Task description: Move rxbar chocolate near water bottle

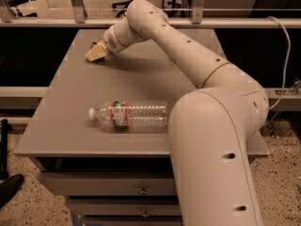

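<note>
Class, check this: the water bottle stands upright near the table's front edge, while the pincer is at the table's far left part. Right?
No. The camera view shows the water bottle lying on its side near the front edge of the table; the pincer is at the table's far left part.

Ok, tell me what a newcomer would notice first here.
The big cream arm fills the right side, reaching across the grey table with its gripper at the far left corner. A clear water bottle lies on its side near the front edge, cap pointing left.
</note>
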Robot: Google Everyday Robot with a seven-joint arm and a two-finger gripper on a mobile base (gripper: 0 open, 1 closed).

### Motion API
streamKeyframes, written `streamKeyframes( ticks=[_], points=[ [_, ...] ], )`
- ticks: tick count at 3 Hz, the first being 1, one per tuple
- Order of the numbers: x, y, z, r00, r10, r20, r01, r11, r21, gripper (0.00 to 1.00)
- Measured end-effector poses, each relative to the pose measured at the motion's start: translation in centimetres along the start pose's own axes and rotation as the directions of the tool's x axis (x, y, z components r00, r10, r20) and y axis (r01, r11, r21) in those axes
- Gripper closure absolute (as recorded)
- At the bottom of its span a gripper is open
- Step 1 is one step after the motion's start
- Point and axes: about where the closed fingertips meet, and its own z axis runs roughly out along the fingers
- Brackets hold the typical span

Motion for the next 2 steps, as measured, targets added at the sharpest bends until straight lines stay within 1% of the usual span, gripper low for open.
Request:
streamKeyframes(
  ticks=[1, 2],
  points=[
    [-0.02, 0.00, -0.02, 1.000, 0.000, 0.000, 0.000, 1.0000, 0.000, 0.84],
    [-0.03, 0.00, -0.04, 1.000, 0.000, 0.000, 0.000, 1.0000, 0.000, 0.61]
  ],
)
